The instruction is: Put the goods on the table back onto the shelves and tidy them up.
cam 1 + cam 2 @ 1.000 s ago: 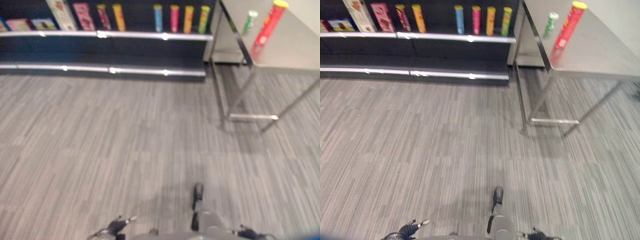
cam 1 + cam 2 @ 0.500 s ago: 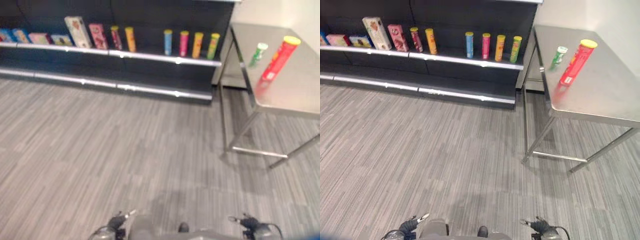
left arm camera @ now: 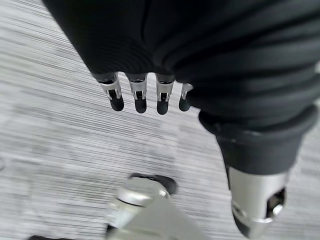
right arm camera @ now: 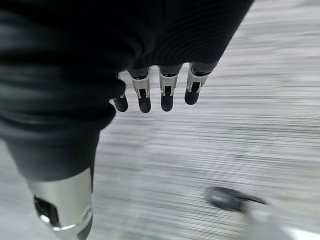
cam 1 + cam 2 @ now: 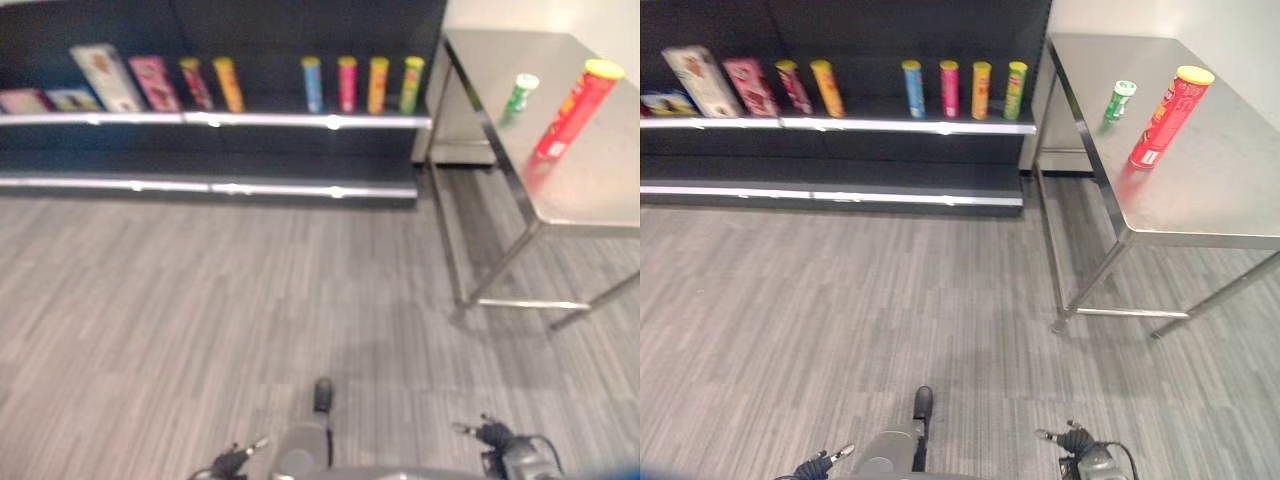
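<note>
Fingers (image 3: 140, 97) of the left hand (image 3: 200, 55) hang relaxed and nearly straight above the floor (image 5: 840, 300), thumb apart, holding nothing; the right hand (image 4: 75, 60) matches it, its fingers (image 4: 167, 95) loose and empty. Both hands point at bare floor, which suits a robot standing well apart from its work, with no grasp yet called for.

Shelves (image 5: 840, 125) run along the far wall, dark, with bright front rails. The upper shelf carries boxes (image 5: 700, 80) at its left end and two groups of upright tubes (image 5: 948, 88), spaced in a row with their faces outward, as stock is normally displayed. A gap between the two tube groups looks like usable room for returned goods.

The table (image 5: 1220, 190) stands to the right, just beside the end of the shelves, its steel top bare except for two items near the left edge. The red tube (image 5: 1168, 116) is the larger, yellow-capped and upright. The green tube (image 5: 1119, 101) stands near it, towards the shelves. Both remain to be shelved; the task appears to be at its approach stage.
</note>
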